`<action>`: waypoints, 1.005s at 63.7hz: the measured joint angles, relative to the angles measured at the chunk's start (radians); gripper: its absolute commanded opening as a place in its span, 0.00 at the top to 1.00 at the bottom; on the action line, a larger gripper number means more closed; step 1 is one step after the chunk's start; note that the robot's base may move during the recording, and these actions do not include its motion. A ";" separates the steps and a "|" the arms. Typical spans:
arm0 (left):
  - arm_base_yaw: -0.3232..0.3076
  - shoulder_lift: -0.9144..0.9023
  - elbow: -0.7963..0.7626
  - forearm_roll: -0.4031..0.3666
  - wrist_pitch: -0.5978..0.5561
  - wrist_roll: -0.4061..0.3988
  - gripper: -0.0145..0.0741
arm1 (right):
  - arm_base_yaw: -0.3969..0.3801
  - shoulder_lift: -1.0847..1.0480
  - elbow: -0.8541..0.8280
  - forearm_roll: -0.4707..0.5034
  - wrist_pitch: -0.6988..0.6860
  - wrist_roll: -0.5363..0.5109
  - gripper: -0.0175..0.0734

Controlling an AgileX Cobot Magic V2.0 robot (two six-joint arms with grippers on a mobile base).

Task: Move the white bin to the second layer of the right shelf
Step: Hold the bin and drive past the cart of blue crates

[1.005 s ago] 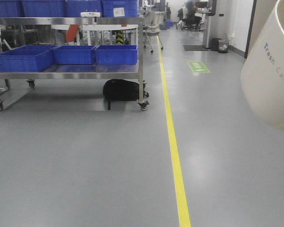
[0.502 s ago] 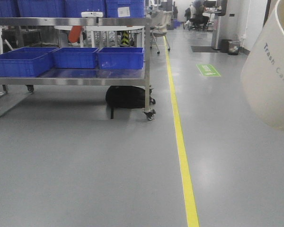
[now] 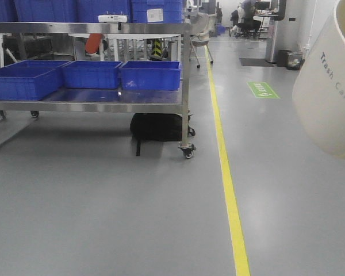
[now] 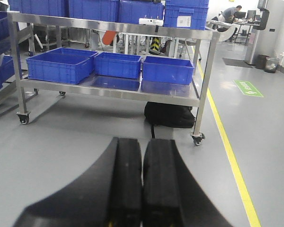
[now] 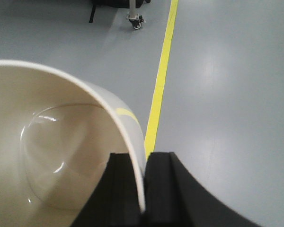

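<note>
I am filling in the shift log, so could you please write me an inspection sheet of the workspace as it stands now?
Surface: smooth grey floor with a yellow painted line running away from the robot.
Job's things: cream-white plastic tub lettered "Trash Can", held off the floor at the right; roller shelf level in view ahead at the left.
Clutter: black bag on the floor under a wheeled stainless steel cart carrying blue rectangular crates.
End effectors: left end effector shut, empty; right end effector shut on the tub's wall at the rim.
Cables: nothing seen.
Surroundings: green floor sign; seated person far off.
</note>
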 measured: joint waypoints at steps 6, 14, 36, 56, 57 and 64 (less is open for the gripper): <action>0.000 0.000 0.000 0.000 0.000 0.000 0.74 | 0.000 0.000 0.000 0.000 0.000 0.000 0.75; 0.000 0.000 0.000 0.000 0.000 0.000 0.74 | 0.000 0.000 0.000 0.000 0.000 0.000 0.75; 0.000 0.000 0.000 0.000 0.000 0.000 0.74 | 0.000 0.000 0.000 0.000 0.000 0.000 0.75; 0.000 0.000 0.000 0.000 0.000 0.000 0.74 | 0.000 0.000 0.000 0.000 0.002 0.000 0.75; 0.000 0.000 0.000 0.000 0.000 0.000 0.74 | 0.000 0.000 0.000 0.000 0.002 0.000 0.75; 0.000 0.000 0.000 0.000 0.000 0.000 0.74 | 0.000 0.000 0.000 0.000 0.002 0.000 0.75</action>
